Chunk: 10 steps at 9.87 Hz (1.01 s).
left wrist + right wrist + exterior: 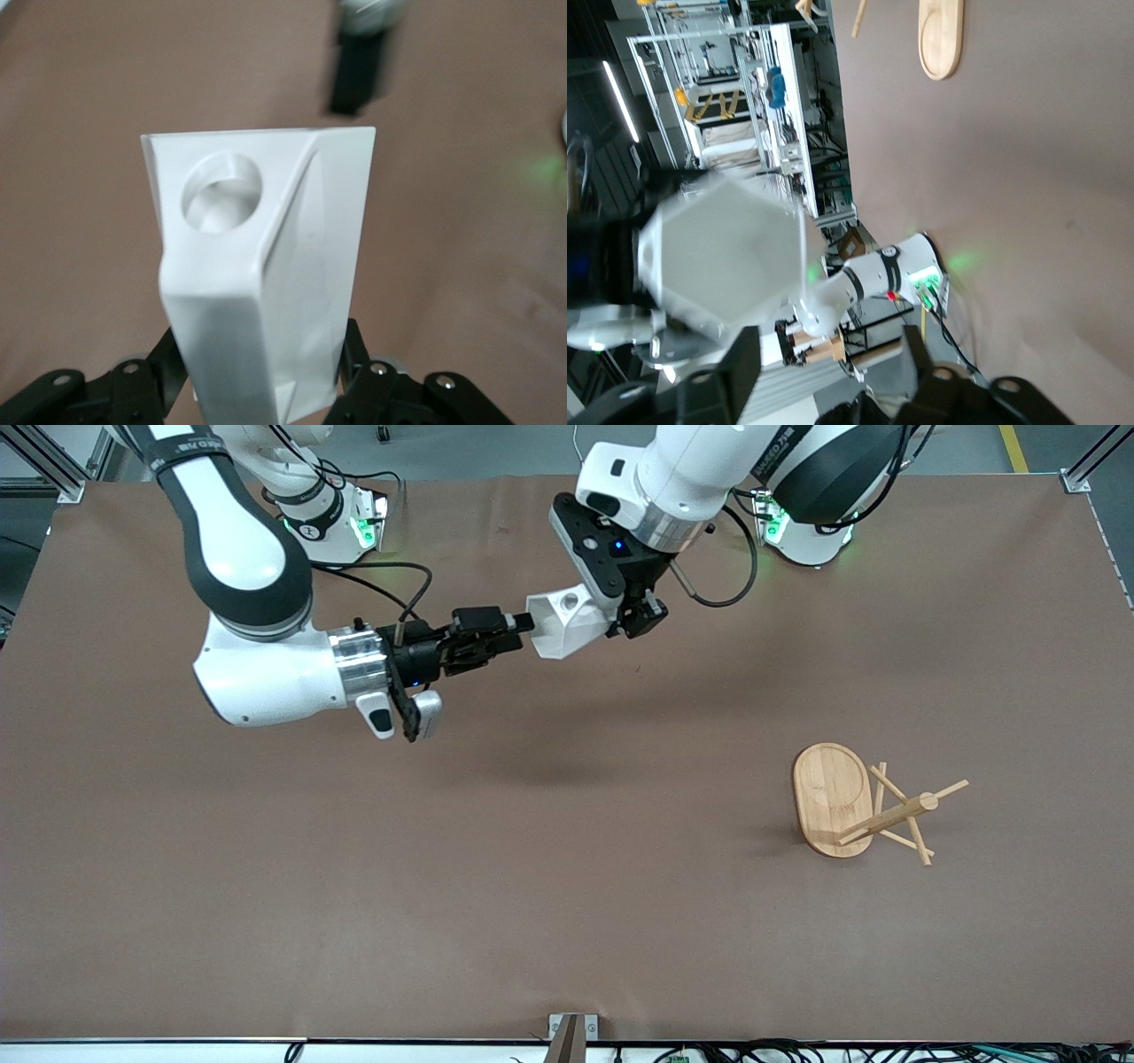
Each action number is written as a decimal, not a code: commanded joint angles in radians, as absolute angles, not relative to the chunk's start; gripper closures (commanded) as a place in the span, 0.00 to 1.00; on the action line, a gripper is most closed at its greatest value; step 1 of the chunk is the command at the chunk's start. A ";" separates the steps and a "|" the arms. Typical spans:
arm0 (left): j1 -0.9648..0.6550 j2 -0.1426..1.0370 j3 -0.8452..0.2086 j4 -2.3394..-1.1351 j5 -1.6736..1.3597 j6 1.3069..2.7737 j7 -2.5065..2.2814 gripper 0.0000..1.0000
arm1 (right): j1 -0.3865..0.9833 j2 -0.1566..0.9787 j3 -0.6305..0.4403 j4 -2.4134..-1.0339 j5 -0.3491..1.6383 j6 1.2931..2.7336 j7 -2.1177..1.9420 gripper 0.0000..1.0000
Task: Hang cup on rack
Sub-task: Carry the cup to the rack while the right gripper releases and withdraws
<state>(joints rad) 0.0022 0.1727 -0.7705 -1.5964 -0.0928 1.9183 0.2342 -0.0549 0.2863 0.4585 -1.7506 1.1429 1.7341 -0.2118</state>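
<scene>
The white faceted cup (pixel 560 625) is held in the air over the table's middle, toward the robots' bases. My left gripper (pixel 613 622) is shut on its tapered end. In the left wrist view the cup (pixel 266 266) stands out from between the fingers (pixel 368 376), and its blocky handle with the round hole faces the camera. My right gripper (pixel 518 627) is open just at the cup's wide end. In the right wrist view the hexagonal end (pixel 722 257) sits ahead of the spread fingers (pixel 735 372), not between them. The bamboo rack (pixel 890 817) stands upright.
The rack's oval base (pixel 831 797) lies flat, toward the left arm's end of the table and nearer the front camera than the grippers. Its pegs (pixel 912 834) stick out sideways. The base also shows in the right wrist view (pixel 941 35). Brown cloth (pixel 443 886) covers the table.
</scene>
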 commanded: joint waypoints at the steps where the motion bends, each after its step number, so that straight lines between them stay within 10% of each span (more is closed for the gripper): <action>1: 0.084 0.178 -0.764 -1.628 -0.069 1.896 0.181 0.80 | -0.078 0.206 0.388 -1.784 1.030 1.685 -0.215 0.00; 10: 0.432 0.181 -0.764 -1.831 -0.011 1.875 0.186 0.79 | -0.045 -0.014 0.066 -1.689 0.233 1.667 -0.130 0.00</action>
<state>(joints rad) 0.4081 0.1879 -0.7534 -1.7616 -0.0548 1.8621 0.1782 -0.0703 -0.0025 0.1116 -1.7338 0.3191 1.6747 -0.1463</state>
